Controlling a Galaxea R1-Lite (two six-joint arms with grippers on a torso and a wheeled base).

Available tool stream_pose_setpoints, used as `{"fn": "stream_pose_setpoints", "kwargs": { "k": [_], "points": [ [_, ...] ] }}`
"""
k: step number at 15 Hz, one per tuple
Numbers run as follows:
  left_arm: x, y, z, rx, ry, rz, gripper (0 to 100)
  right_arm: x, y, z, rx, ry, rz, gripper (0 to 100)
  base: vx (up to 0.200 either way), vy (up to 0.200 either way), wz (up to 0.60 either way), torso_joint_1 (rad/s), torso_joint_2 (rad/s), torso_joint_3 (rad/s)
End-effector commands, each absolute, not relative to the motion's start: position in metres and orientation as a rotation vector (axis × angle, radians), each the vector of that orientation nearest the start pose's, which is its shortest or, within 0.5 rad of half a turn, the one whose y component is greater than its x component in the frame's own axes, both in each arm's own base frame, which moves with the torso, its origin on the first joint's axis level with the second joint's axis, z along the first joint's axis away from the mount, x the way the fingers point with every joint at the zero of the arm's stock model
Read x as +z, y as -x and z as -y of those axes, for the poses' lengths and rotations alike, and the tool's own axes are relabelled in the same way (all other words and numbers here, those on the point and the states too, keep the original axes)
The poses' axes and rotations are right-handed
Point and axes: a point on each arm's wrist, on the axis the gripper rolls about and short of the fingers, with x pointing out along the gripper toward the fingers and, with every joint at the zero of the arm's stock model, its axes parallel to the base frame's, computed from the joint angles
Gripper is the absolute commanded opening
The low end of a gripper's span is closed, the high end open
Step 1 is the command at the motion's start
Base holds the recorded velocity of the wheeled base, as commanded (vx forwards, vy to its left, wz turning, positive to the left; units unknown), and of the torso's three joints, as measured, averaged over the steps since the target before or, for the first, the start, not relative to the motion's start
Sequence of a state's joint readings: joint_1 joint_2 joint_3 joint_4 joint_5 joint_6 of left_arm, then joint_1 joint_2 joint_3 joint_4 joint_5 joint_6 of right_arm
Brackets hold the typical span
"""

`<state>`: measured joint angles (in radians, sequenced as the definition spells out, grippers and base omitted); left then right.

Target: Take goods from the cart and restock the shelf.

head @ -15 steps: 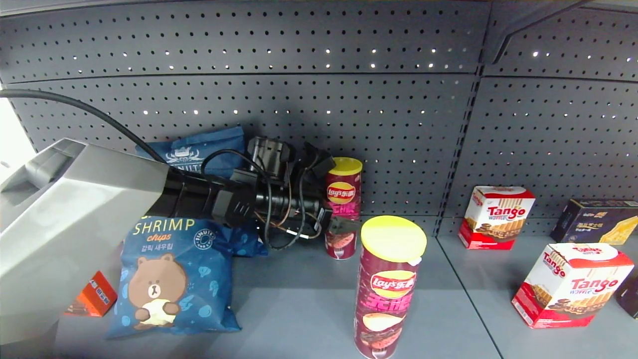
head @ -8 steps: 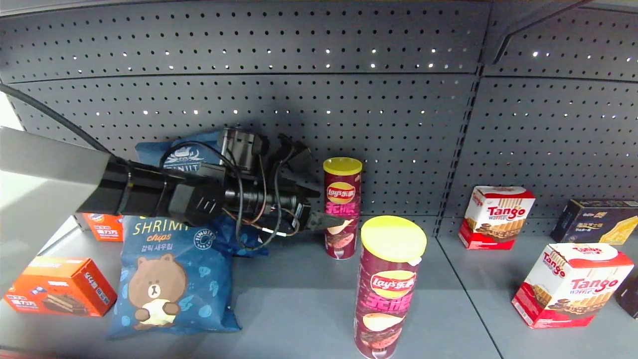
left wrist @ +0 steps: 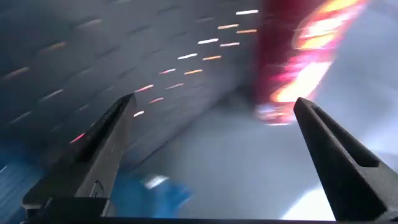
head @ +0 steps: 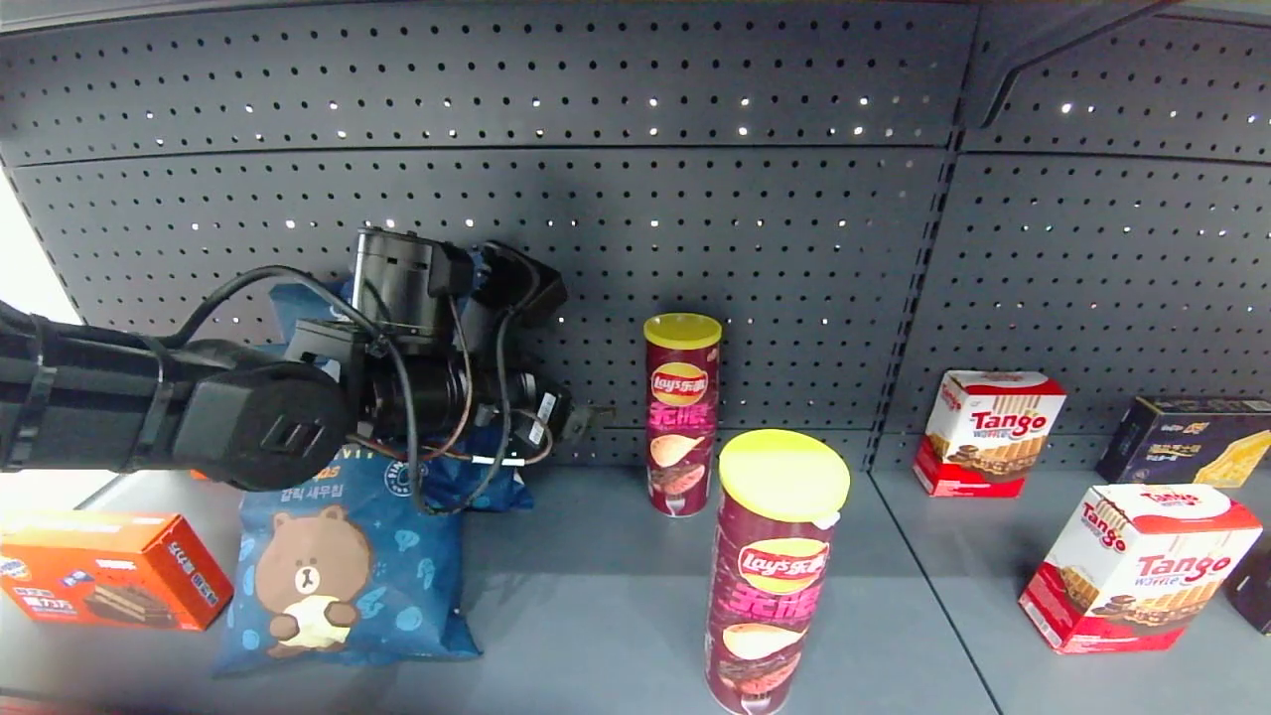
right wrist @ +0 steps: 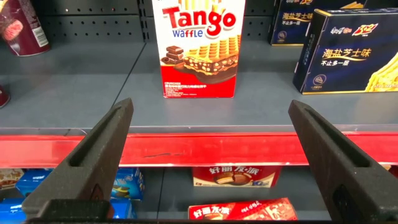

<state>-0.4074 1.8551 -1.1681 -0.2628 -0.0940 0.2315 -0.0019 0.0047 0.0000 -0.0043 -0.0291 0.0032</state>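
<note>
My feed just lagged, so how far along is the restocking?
Done: the rear chip can and front can stand on the shelf. In hand: nothing; the left gripper is open beside the rear chip can, the right gripper open and empty. Left: I cannot tell how much stock remains.

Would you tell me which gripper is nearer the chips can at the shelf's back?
Left. The left gripper is open just beside the back chips can, apart from it; the right gripper is outside the shelf front edge, facing a waffle box.

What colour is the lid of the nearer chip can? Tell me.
Yellow lid on the maroon chip can, clearest in head view.
</note>
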Motion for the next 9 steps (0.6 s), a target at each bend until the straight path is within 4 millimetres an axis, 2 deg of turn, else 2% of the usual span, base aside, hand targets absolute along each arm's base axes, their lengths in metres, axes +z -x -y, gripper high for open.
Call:
{"fn": "stream_pose_setpoints", "kwargs": {
  "k": [1,5,7,9],
  "points": [
    [0.195,-0.31,0.151,-0.49,-0.311,-0.329,100,0.076,0.022,0.001,-0.031,-0.003,-0.001,100,0.0,0.0,0.0,0.0,0.0,0.0],
    [0.186,-0.302,0.163,-0.327,-0.367,-0.338,100,0.076,0.022,0.001,-0.031,-0.003,-0.001,100,0.0,0.0,0.0,0.0,0.0,0.0],
    [0.183,-0.304,0.167,-0.318,-0.381,-0.337,100,0.076,0.022,0.001,-0.031,-0.003,-0.001,100,0.0,0.0,0.0,0.0,0.0,0.0],
    [0.174,-0.315,0.187,-0.28,-0.394,-0.31,100,0.076,0.022,0.001,-0.031,-0.003,-0.001,100,0.0,0.0,0.0,0.0,0.0,0.0]
  ]
}}
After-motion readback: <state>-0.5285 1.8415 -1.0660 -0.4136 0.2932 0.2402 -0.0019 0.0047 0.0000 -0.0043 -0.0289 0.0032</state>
